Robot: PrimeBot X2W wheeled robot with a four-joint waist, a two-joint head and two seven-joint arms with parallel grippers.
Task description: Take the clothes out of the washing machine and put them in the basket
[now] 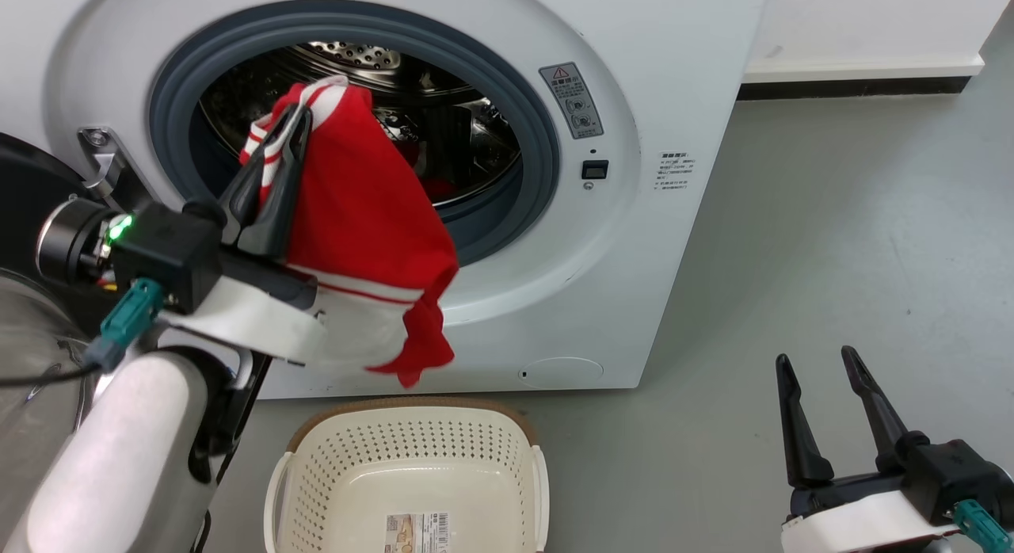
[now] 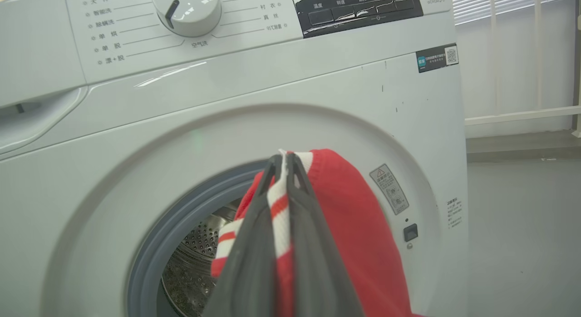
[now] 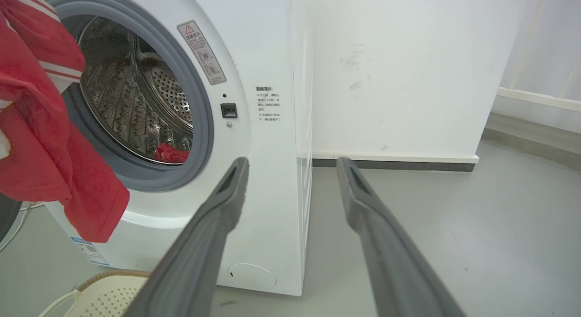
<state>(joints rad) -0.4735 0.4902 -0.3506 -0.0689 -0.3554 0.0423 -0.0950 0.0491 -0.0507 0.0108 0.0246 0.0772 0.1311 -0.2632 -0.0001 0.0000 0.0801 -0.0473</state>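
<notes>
My left gripper is shut on a bright red garment with white-striped trim, holding it up in front of the washing machine's porthole. The cloth hangs down past the porthole's lower rim, above the basket. In the left wrist view the two fingers pinch the striped edge of the garment. More red clothes lie low in the steel drum. My right gripper is open and holds nothing, low at the right above the floor; in its own view the right gripper has the garment at its left.
The cream basket stands on the grey floor right before the machine, with a label on its bottom. The machine's open black-framed door is at the far left behind my left arm. Grey floor stretches to the right toward a white wall.
</notes>
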